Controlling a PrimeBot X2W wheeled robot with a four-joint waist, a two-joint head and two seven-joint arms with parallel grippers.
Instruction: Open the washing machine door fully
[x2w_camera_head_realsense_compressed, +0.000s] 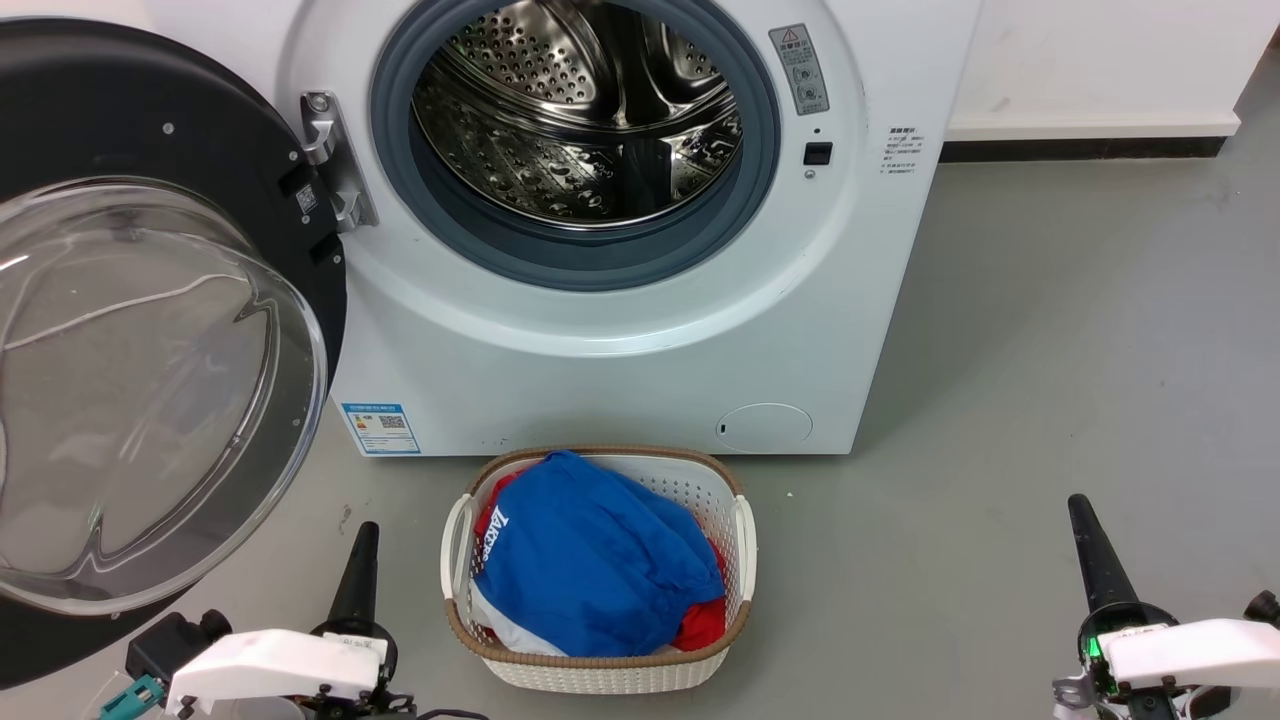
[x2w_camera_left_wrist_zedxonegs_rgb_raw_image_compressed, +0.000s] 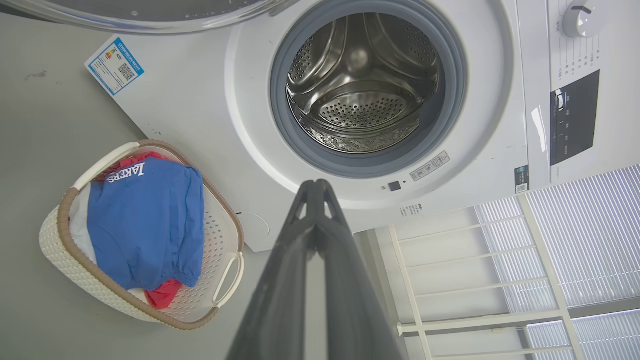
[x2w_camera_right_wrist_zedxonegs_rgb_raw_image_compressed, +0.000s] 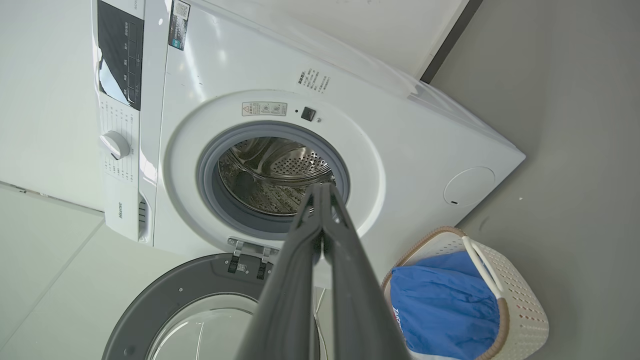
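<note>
- Glass and glossy black plastic are seen at the far left, where the washing machine door (x2w_camera_head_realsense_compressed: 150, 350) is swung wide open on its metal hinge (x2w_camera_head_realsense_compressed: 335, 160). The circular door is turned so that its inner face and bulging clear bowl point towards the robot.
- The left gripper (x2w_camera_head_realsense_compressed: 366, 535) is held low, just beside the door's lower edge, with its tapered dark fingers pressed together into one point.
- A smooth grey rubber ring (x2w_camera_head_realsense_compressed: 600, 260) is set around the perforated steel drum (x2w_camera_head_realsense_compressed: 575, 120).
- A white lattice laundry basket (x2w_camera_head_realsense_compressed: 620, 685) with a brown rim is placed on the grey floor (x2w_camera_head_realsense_compressed: 1050, 350) and heaped with blue cloth (x2w_camera_head_realsense_compressed: 590, 570).
- The right gripper (x2w_camera_head_realsense_compressed: 1082, 510) is held at the lower right, with its fingers likewise pressed together.
</note>
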